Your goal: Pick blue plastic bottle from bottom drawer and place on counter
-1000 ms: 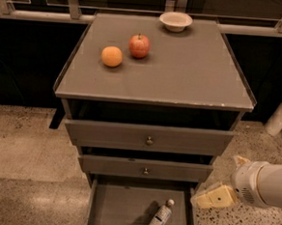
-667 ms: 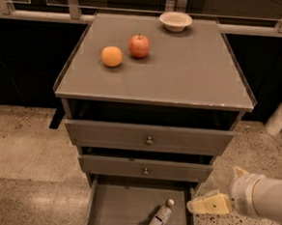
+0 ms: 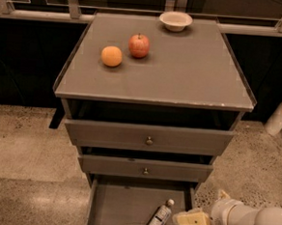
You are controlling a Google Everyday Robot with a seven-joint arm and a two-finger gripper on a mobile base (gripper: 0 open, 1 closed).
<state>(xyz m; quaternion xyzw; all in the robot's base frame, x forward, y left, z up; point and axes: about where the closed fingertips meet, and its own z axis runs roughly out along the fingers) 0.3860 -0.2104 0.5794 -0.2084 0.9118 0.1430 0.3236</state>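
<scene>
moved: the gripper (image 3: 178, 217) has come down and to the left since the earlier frames, closer to the bottle; nothing else has shifted
gripper: low at the right of the frame, over the right edge of the bottom drawer (image 3: 120, 207), its pale tip pointing left
gripper state: we cannot make out whether it is parted or closed; we see nothing held in it
arm: the white arm (image 3: 249, 223) comes in from the lower right corner
blue plastic bottle (image 3: 158, 221): lies on its side on the drawer floor, right of the middle, white cap toward the upper right, body slanting down and left
bottle vs gripper: the tip is just beside the bottle's right side; we cannot tell whether they touch
bottom drawer: pulled out, with a flat grey floor
upper drawers: top drawer (image 3: 105, 134) and middle drawer (image 3: 108, 165) are each slightly out, one knob apiece
tabletop (image 3: 182, 74): grey, with a thin rim at the sides
on tabletop: orange (image 3: 111, 56) and red apple (image 3: 139, 45) near each other at the left rear, white bowl (image 3: 175, 21) at the back edge
floor (image 3: 27, 140): speckled
</scene>
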